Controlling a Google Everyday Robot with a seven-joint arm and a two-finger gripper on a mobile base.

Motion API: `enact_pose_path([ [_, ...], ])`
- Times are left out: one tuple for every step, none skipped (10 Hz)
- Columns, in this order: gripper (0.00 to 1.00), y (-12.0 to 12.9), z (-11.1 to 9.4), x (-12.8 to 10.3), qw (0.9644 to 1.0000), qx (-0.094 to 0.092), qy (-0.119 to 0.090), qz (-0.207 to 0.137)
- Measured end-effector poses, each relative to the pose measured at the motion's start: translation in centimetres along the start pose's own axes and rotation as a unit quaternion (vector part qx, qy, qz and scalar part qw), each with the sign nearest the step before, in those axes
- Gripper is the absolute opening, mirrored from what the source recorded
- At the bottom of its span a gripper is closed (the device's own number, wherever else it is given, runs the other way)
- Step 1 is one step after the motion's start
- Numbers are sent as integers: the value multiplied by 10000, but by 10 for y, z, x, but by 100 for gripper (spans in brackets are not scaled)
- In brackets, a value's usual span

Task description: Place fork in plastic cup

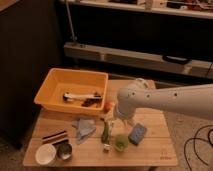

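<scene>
Hanging over the middle of the wooden table (152, 150), the gripper (116, 125) sits at 12 o'clock of the plastic cup (121, 142), its jaws spread wide. The fork (111, 120) shows as a slim pale sliver beside the gripper, at 1 o'clock of the green vegetable (105, 134); whether it touches the gripper cannot be told. A blue sponge (137, 134) lies at the cup's 2 o'clock.

You'll see an orange bin (52, 76), blue sponge (137, 133), green vegetable (105, 133), and white cup (45, 154) beside a dark tin (64, 151) on the wooden table (156, 146).

two cups (121, 141) (45, 154), one sponge (137, 133), one bin (46, 88)
</scene>
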Motion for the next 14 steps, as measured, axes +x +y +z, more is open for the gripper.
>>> enact_pose_path([
  [80,-1,0,0,10000,1,3,1],
  [80,0,0,0,10000,2,4,-6],
  [80,1,1,0,10000,6,12,-18],
  [80,-1,4,2,9999,138,44,-79],
  [80,3,12,2,9996,239,71,-117],
  [80,0,27,1,9990,420,118,-137],
  [80,-4,34,1,9985,521,147,-120],
  [80,-9,44,0,9978,631,183,-96],
  [78,-10,49,-1,9975,665,224,-72],
  [73,-13,51,-2,9973,688,245,-38],
  [60,-16,55,-4,9972,700,272,-21],
  [55,-17,58,-5,9971,703,307,-20],
  [53,-17,61,-5,9970,696,340,-16],
  [53,-20,65,-4,9968,692,391,10],
])
